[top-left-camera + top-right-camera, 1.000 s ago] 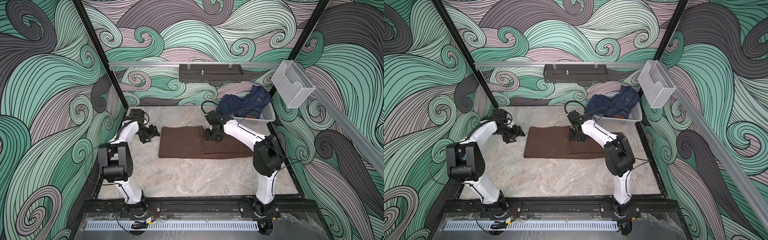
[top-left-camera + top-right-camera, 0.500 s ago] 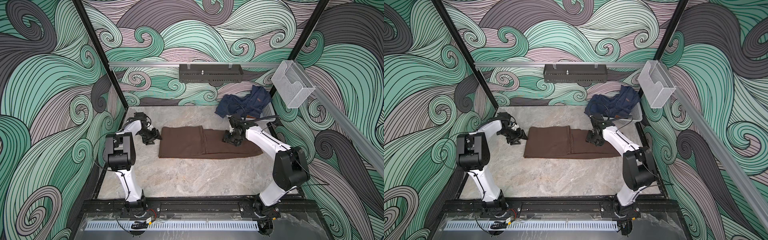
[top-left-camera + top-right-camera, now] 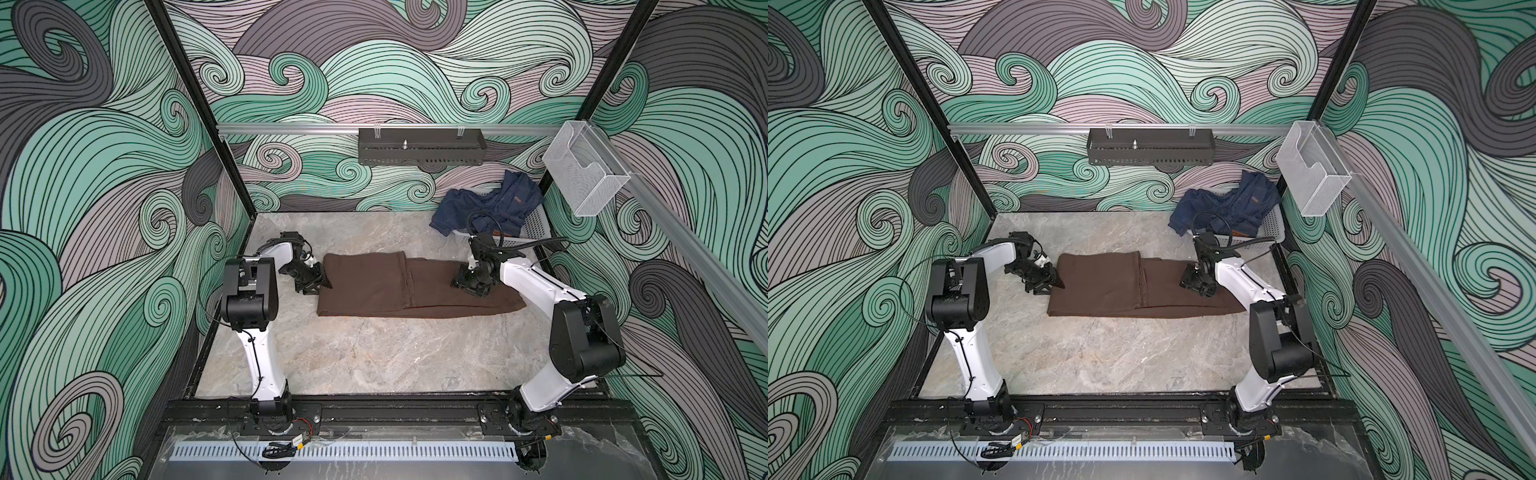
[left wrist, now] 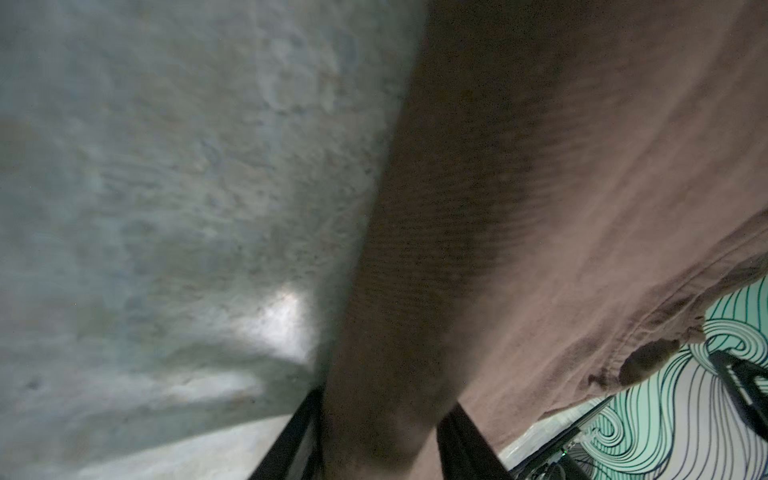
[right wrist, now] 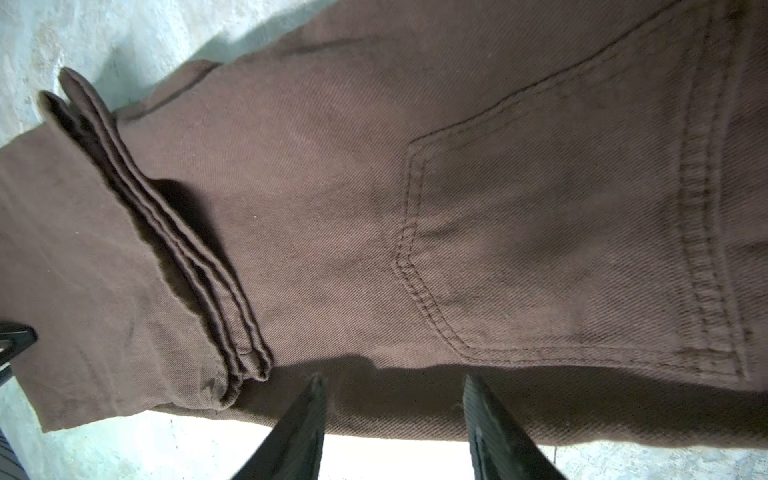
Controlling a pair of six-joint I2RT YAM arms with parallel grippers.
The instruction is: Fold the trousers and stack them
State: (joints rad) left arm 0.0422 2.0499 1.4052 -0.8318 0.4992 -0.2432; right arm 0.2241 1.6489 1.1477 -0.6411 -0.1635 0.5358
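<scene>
Two grippers: the left gripper (image 3: 318, 284) and the right gripper (image 3: 471, 286), each with two fingers (image 5: 299, 428). One pair of trousers (image 3: 374, 286) lies between them. Beyond the right gripper stands one basket (image 3: 537, 224) of denim (image 3: 490, 203), pieces uncountable. Farther back hang one black rack (image 3: 419, 147) and one mesh holder (image 3: 586, 178).

We see brown, blue, grey and teal

The trousers (image 3: 374, 286) are plain dark brown, the denim (image 3: 486, 205) dark blue with a tan patch (image 3: 517, 200), the table (image 3: 374, 365) veined grey, and the walls (image 3: 104, 187) swirl teal, mauve and grey.
</scene>
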